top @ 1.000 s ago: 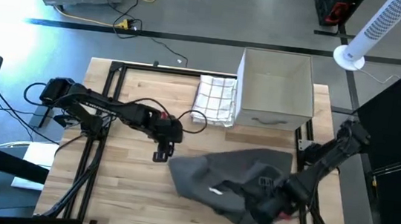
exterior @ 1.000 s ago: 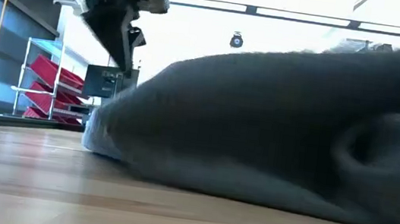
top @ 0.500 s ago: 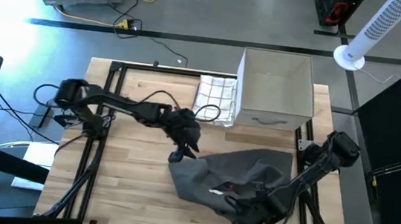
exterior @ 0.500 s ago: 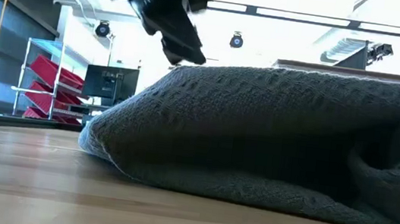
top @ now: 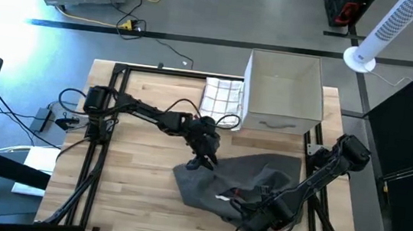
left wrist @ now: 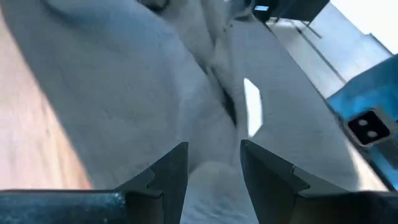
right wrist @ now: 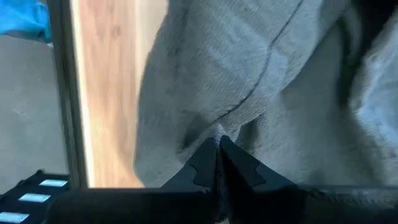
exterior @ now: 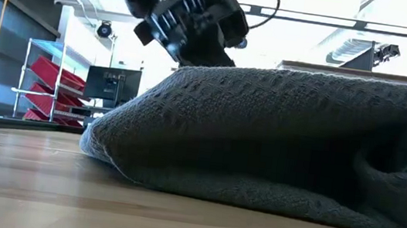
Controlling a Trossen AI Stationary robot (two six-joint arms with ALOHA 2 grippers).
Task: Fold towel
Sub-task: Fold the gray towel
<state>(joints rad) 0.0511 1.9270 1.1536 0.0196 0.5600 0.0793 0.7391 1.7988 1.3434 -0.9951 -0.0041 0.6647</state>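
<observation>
A dark grey towel (top: 242, 177) lies crumpled on the wooden table, right of centre and toward the near edge; in the low view it is a broad mound (exterior: 278, 139). My left gripper (top: 203, 161) is open at the towel's far left edge, and its fingers straddle a bump of cloth (left wrist: 211, 174). My right gripper (top: 257, 215) is low at the towel's near edge, shut on a fold. A white tag (left wrist: 252, 106) shows on the towel. My left gripper points down at the towel's far left part, one finger (left wrist: 165, 171) on each side of a raised bump; I cannot tell whether they touch the cloth. My right gripper pinches a small raised fold (right wrist: 214, 130) near the towel's near edge between its two fingertips. The rest of the towel lies slack on the table.
A pale box (top: 282, 93) stands at the far right of the table. A white checked cloth (top: 222, 102) lies folded to its left. Black frame rails (top: 106, 120) run along the table's left side. Bare wood (top: 130, 184) lies left of the towel.
My left gripper has swung toward the table's right edge and come down onto the towel's far left edge. My right gripper has moved toward the left along the near edge, and the towel's raised right part has come down, so it lies lower.
</observation>
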